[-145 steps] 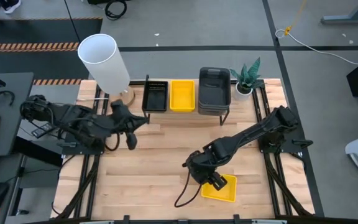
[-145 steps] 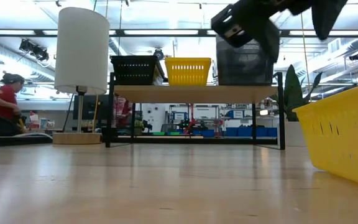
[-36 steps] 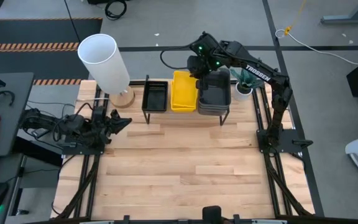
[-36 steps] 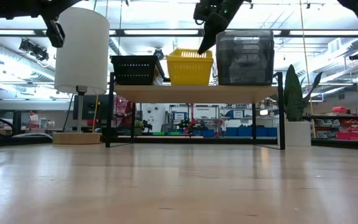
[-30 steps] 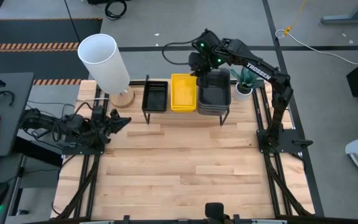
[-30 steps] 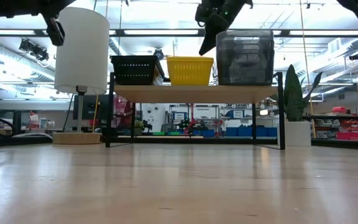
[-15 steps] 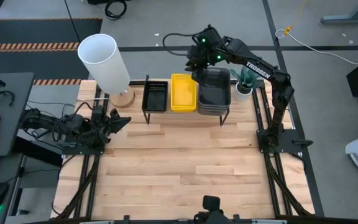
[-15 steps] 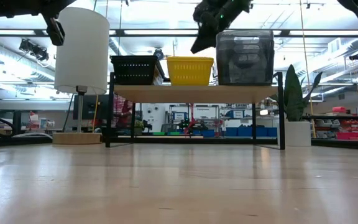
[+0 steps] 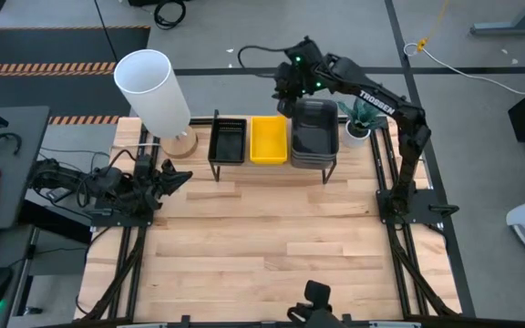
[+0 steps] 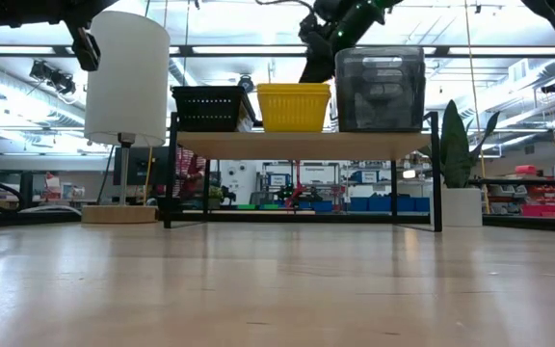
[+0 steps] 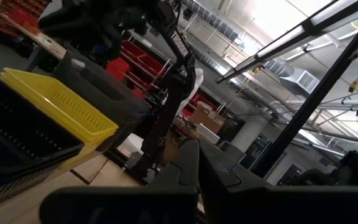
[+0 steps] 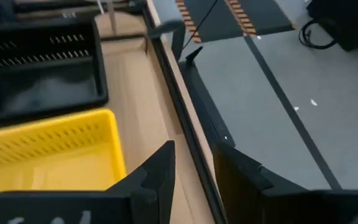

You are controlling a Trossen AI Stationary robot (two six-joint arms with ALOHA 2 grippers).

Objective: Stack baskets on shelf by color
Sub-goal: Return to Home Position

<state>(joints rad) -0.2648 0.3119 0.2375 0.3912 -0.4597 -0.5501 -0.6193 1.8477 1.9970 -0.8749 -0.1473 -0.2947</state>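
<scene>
**A:** Where is the right gripper (image 9: pixel 288 94)?

**B:** High over the far edge of the shelf (image 10: pixel 302 145), above the seam between the yellow baskets (image 9: pixel 268 139) and the dark grey baskets (image 9: pixel 314 132). Its arm reaches across from the right side of the table (image 9: pixel 262 246).

**A:** Is it touching the yellow ones?

**B:** No. From table height the tips hang above the corner of the yellow rim nearest the grey pile, close but with air between. The yellow baskets lie below the claw, slightly toward the left arm's side.

**A:** And the claw itself?

**B:** Its wrist camera shows the two fingers (image 12: pixel 160 168) parted by a moderate gap, with nothing held. The shelf's edge and the grey floor show through the gap.

**A:** How do the baskets sit?

**B:** In three groups side by side on the plank. The black basket (image 9: pixel 227 141) is at the left end, the yellow in the middle and the grey at the right, with the grey pile tallest. The yellow ones are nested, and I cannot count them from these views.

**A:** The left gripper (image 9: pixel 177 177)?

**B:** It waits high at the table's left edge, well apart from the shelf, near the base of the white lamp (image 9: pixel 153 87). Its fingers are pressed together and empty.

**A:** Anything else by the shelf?

**B:** A small potted plant (image 9: pixel 361 117) stands just beside the grey baskets at the right end.
</scene>
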